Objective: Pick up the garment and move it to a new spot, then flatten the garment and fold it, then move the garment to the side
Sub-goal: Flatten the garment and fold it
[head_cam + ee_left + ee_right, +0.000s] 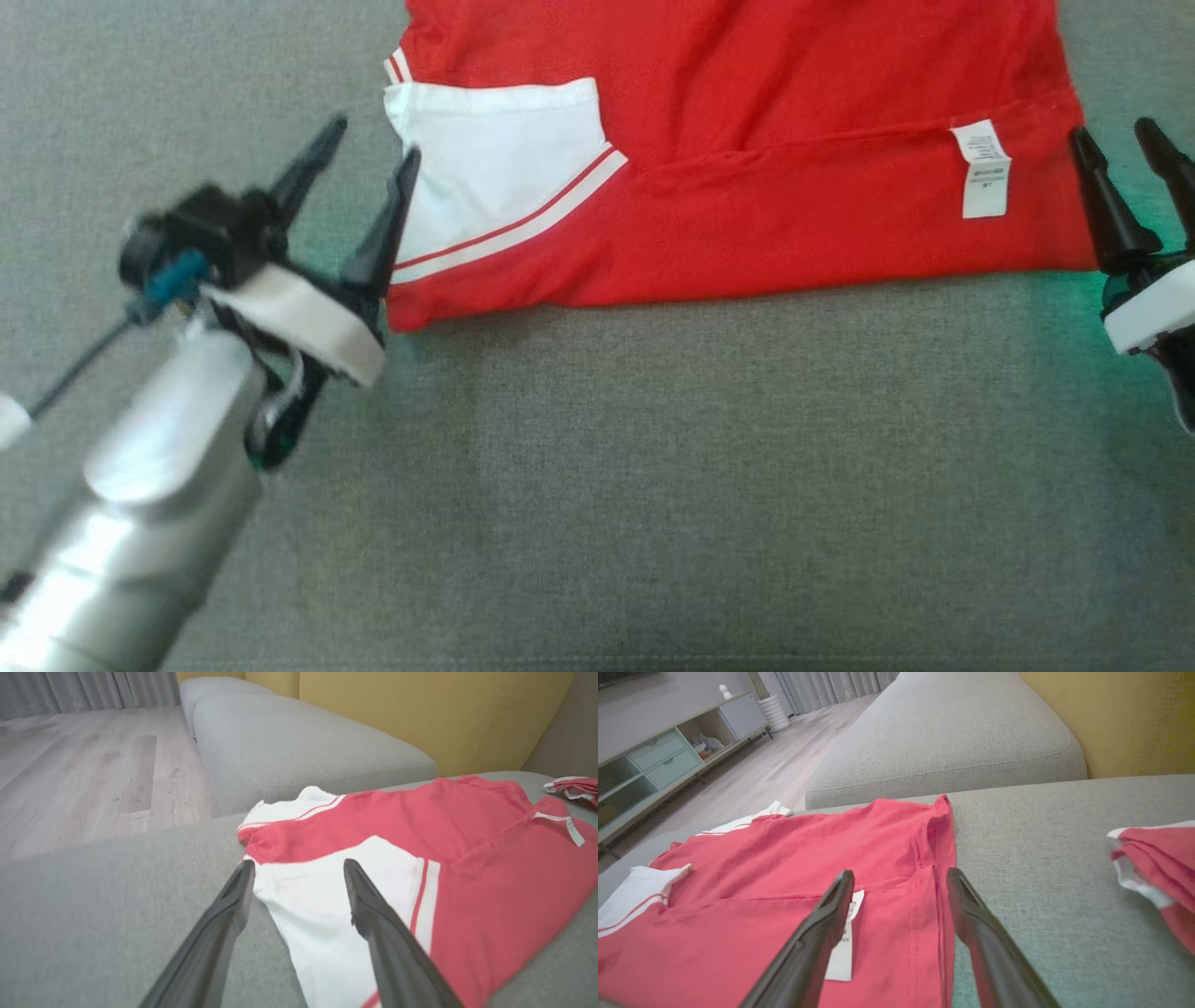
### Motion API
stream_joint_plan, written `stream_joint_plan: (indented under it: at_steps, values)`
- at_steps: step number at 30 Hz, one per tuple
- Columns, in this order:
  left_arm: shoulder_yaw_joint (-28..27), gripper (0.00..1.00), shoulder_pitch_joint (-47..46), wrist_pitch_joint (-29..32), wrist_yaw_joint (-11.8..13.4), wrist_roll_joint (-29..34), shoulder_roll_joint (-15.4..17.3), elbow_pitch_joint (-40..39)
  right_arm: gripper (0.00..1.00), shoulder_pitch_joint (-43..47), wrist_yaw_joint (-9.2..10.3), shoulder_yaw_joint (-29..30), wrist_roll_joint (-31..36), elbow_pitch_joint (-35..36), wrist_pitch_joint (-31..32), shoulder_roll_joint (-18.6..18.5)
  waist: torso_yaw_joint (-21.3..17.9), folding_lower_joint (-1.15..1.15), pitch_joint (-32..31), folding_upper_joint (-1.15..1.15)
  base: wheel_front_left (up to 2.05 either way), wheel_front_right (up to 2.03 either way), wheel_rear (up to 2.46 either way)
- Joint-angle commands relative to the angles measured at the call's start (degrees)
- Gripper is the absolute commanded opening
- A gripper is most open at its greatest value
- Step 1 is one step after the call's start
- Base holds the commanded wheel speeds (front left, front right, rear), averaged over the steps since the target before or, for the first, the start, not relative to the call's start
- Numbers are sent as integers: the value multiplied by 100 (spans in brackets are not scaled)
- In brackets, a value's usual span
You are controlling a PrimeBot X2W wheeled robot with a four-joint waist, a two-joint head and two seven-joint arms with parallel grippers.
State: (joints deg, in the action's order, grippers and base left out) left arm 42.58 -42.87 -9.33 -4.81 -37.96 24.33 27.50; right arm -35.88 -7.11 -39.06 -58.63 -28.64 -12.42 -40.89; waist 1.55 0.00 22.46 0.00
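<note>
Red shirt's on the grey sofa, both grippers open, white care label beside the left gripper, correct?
No: the care label lies beside the right gripper, near the right edge of the shirt; the head view shows it. The rest stands.

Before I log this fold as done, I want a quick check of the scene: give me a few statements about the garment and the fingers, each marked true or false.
1. The red garment lies on the grey cushion. True.
2. The left gripper has its fingers shut on the white sleeve. False: they stand apart, at the sleeve's edge.
3. A white label shows on the garment near the right gripper. True.
4. The right gripper holds the garment up in the air. False: its fingers are open and the garment lies flat.
5. Another red and white cloth lies apart from the garment on the cushion. True.
</note>
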Motion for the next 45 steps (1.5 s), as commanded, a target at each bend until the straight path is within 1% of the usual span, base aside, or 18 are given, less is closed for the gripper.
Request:
stream_joint_plan:
  at_steps: [1, 8, 14, 21, 22, 24, 25, 30, 33, 34, 35, 36, 40, 45]
  values:
    - [-210, 100, 109, -50, 82, -74, 140, -80, 100, 31, -37, -30, -63, 70, -109, -133, -19, 0, -52, 0, 0, 0, 0]
    - [-200, 100, 884, 100, 442, -390, 10, -70, 100, 164, -37, -135, -180, 42, -233, -60, -70, 0, -145, 0, 0, 0, 0]
    - [-124, 100, 1123, 457, 748, -458, -7, 91, 100, 209, -37, -165, -231, 6, -254, -12, -106, 0, -164, 0, 0, 0, 0]
    - [7, 100, 1355, 766, 735, -593, -41, 38, 100, 339, -37, -122, -185, -74, -256, 93, -121, 0, -255, 0, 0, 0, 0]
    - [25, 92, 1393, 791, 732, -604, -37, 11, 100, 370, -37, -125, -164, -112, -256, 119, -117, 0, -268, 0, 0, 0, 0]
    - [32, 5, 1474, 768, 711, -651, -41, -94, 100, 426, -37, -152, -89, -317, -257, 196, -93, 0, -301, 0, 0, 0, 0]
    - [38, 0, 1488, 743, 691, -655, -42, -138, 100, 424, -37, -163, -32, -409, -257, 215, -80, 0, -308, 0, 0, 0, 0]
    - [53, 0, 1459, 599, 671, -576, 14, -279, 100, 366, -37, -220, 150, -1066, -247, 382, -12, 0, -347, 0, 0, 0, 0]
    - [64, 0, 1451, 538, 665, -538, 51, -325, 100, 293, -37, -352, 176, -1401, -86, 535, 6, 0, -377, 0, 0, 0, 0]
    - [66, 0, 1451, 522, 668, -528, 62, -336, 78, 262, -37, -403, 184, -1462, -38, 580, 8, 0, -388, 0, 0, 0, 0]
    - [74, 0, 1449, 505, 674, -508, 75, -344, 31, 235, -37, -455, 189, -1511, 6, 615, 13, 0, -404, 0, 0, 0, 0]
    - [84, 0, 1448, 490, 679, -490, 83, -348, 0, 211, -37, -508, 202, -1553, 37, 638, 22, 0, -429, 0, 0, 0, 0]
    - [138, 0, 1478, 461, 674, -441, 119, -354, 0, 186, -37, -650, 256, -1692, 35, 603, 52, 0, -579, 0, 0, 0, 0]
    - [220, 0, 1650, 453, 686, -416, 196, -420, 0, 448, -37, -745, 312, -1752, -66, 365, 76, 0, -875, 0, 0, 0, 0]
